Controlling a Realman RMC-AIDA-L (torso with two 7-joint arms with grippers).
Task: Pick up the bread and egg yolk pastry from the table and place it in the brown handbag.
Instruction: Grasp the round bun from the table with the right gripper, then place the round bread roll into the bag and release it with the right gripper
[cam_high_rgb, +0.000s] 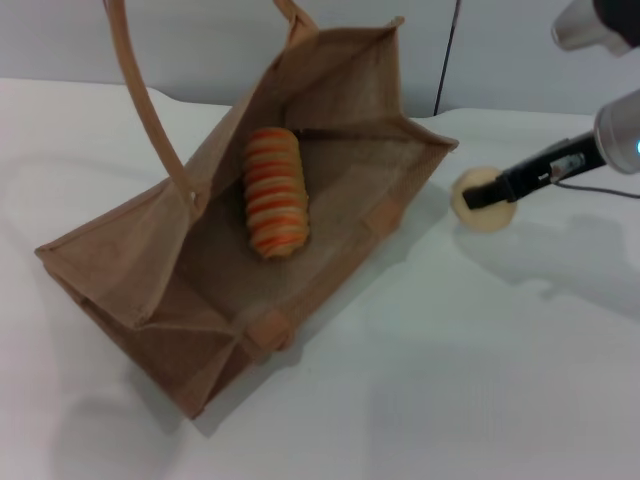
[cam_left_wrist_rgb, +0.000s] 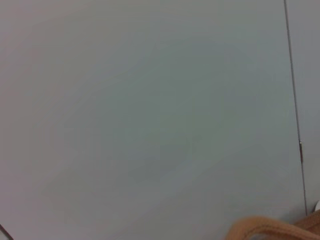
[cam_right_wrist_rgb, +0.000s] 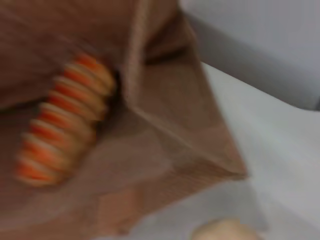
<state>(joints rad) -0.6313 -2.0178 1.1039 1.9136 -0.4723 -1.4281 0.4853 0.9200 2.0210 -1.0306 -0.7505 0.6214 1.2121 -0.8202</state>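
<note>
One brown handbag (cam_high_rgb: 150, 260) is shown lying open on the white surface (cam_high_rgb: 450, 380), with one bread (cam_high_rgb: 276, 192) resting inside it on the lower wall. One egg yolk pastry (cam_high_rgb: 483, 200) is seen to the right of the bag, just beside its right corner. The right hand (cam_high_rgb: 490, 192) is extended from the right, its arm angled downward to the left, with dark fingers (cam_high_rgb: 480, 195) closed across the pastry. In the left wrist view, only a handle (cam_left_wrist_rgb: 265, 229) and wall are presented.
</note>
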